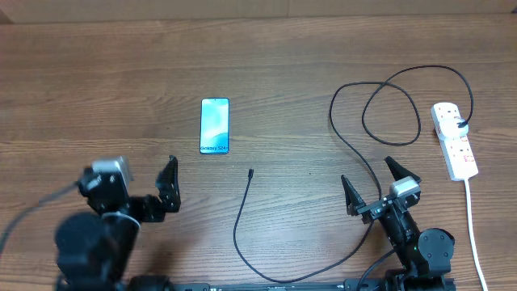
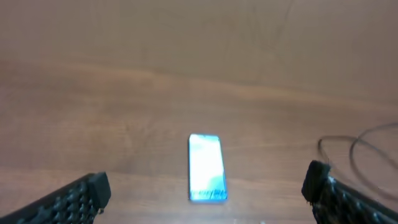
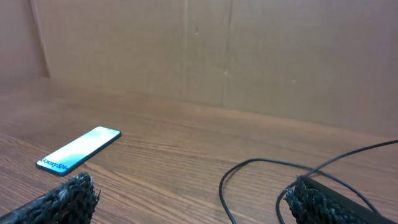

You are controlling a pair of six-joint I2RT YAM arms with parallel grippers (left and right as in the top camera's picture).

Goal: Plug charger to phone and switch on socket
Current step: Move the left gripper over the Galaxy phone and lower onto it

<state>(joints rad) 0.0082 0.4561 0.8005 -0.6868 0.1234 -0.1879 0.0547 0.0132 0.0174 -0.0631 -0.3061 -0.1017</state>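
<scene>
A slim rectangular smartphone with a light blue screen (image 2: 207,168) lies flat on the brown wooden table (image 2: 155,93), low in the centre. The left gripper (image 2: 206,185) gapes wide, its black ribbed fingers (image 2: 74,200) well clear of the phone. A thin black cable (image 2: 320,145) loops at the right edge.

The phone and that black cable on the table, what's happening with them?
Nothing is being handled yet. The left gripper and the right gripper are both open and empty. The phone lies screen up on the table with nothing plugged in. The charger runs over from the socket, and its plug tip rests apart from the phone.
</scene>
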